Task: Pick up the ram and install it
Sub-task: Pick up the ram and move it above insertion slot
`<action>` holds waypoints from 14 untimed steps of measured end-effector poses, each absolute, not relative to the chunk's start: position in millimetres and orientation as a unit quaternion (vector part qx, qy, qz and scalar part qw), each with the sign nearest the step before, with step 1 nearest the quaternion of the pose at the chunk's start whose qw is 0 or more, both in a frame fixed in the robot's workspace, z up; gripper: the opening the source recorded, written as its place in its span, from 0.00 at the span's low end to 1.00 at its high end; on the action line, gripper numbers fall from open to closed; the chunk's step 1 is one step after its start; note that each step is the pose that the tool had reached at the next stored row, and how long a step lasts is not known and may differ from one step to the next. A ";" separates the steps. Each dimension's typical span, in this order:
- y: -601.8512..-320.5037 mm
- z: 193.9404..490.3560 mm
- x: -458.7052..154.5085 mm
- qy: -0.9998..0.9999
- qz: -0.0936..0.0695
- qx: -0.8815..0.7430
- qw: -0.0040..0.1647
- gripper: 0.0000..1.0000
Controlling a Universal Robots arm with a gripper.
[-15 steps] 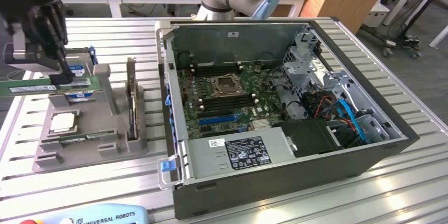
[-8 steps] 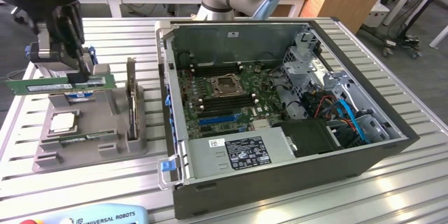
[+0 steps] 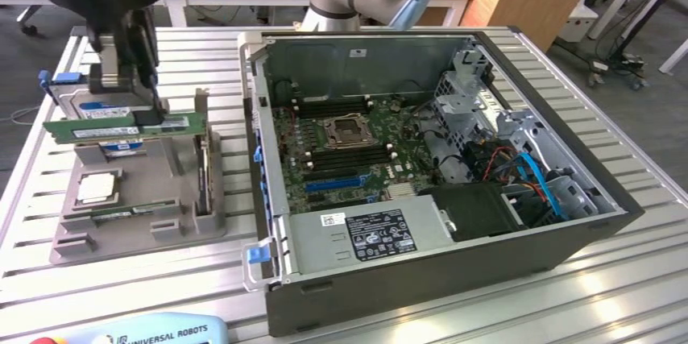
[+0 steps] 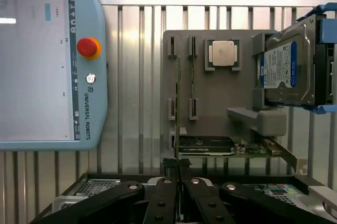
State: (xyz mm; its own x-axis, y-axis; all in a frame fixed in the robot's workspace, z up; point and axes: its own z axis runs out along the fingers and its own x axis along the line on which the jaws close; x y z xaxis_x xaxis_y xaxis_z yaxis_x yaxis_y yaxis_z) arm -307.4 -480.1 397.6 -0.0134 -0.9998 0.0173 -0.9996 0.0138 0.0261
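Green and narrow, the ram [image 3: 80,130] sits level and clamped in the tool [image 3: 127,114]. It hangs above the grey holder [image 3: 140,219] near the table [image 3: 32,223] edge at the exterior view's left. In the wrist view the tool's fingers [image 4: 167,192] are pressed together on the stick, which shows edge-on.

A second stick [image 4: 192,77] stands in a holder slot. A processor chip [image 3: 97,187] and a hard drive [image 4: 284,69] also sit on the holder.

Judged step: pick-up is complete and the carry to the computer case [image 3: 602,223] is in hand. The case lies open at mid-table, well apart from the ram.

Installation is not yet done. It calls for:
- lining the stick's long edge up with a memory slot [image 3: 355,159] beside the processor socket [image 3: 350,130];
- keeping the stick square to the slot;
- pressing it straight down.
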 end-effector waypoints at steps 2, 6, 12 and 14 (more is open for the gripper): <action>-480.1 397.6 -300.2 -0.712 -0.003 0.702 0.015 0.12; -480.0 397.5 -286.4 -0.712 -0.003 0.702 0.015 0.12; -480.0 397.4 -261.5 -0.711 -0.003 0.703 0.015 0.12; -480.1 397.4 -252.8 -0.711 -0.003 0.703 0.015 0.12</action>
State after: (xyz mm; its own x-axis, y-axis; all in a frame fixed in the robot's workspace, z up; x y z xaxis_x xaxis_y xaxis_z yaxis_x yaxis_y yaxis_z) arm -252.8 -480.1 397.4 -0.0119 -0.9998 0.0172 -0.9996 0.0123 0.0261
